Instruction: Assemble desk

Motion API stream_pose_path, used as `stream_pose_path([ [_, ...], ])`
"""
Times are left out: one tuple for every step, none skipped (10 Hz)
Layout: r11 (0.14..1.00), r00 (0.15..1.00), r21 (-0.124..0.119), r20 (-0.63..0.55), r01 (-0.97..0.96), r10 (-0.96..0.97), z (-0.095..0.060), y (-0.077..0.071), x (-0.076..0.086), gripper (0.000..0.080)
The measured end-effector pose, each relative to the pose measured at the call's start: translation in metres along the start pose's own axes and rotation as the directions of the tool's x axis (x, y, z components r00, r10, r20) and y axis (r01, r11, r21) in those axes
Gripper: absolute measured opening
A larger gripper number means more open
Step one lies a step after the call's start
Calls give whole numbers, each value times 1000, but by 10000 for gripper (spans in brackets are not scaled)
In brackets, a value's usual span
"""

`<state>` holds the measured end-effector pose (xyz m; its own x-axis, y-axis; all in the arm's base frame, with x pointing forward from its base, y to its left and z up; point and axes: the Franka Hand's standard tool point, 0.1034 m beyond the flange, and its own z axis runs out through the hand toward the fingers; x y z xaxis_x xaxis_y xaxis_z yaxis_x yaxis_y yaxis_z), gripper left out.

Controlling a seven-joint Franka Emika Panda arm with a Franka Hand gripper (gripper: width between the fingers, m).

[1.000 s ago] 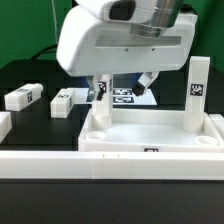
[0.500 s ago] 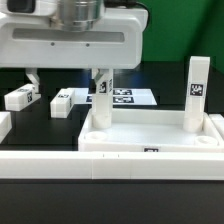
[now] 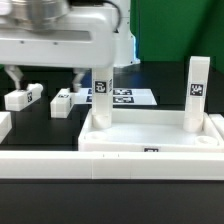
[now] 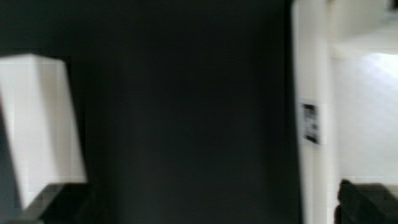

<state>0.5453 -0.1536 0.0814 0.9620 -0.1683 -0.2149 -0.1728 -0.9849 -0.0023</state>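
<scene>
The white desk top [image 3: 150, 135] lies tray-like near the front. Two white tagged legs stand upright in its far corner sockets, one on the exterior view's left [image 3: 103, 95] and one on the right [image 3: 197, 90]. Two loose legs [image 3: 22, 97] [image 3: 63, 102] lie on the black table, and a third white part [image 3: 3, 122] shows at the left edge. My gripper [image 3: 45, 82] hovers open and empty above the loose legs, left of the upright left leg. In the wrist view my gripper [image 4: 210, 205] is over dark table between a white part [image 4: 36, 120] and a tagged white part [image 4: 347, 100].
The marker board [image 3: 128, 97] lies flat behind the desk top. A long low white rail [image 3: 110, 165] runs along the front edge of the table. My large white hand body fills the upper left of the exterior view.
My gripper has moved toward the exterior view's left, away from the upright left leg, which stays standing in its socket. The fingers stay wide apart.
</scene>
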Motion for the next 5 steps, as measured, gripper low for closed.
stream_pose_path([
  [999,1000,21,-2,-25,25,8,10,-9,649],
  [999,1000,20,1,-29,29,13,11,-13,649],
  [999,1000,20,0,-25,25,12,9,-12,649],
  [999,1000,20,0,-26,26,12,9,-12,649],
  [999,1000,20,1,-26,26,13,9,-12,649],
])
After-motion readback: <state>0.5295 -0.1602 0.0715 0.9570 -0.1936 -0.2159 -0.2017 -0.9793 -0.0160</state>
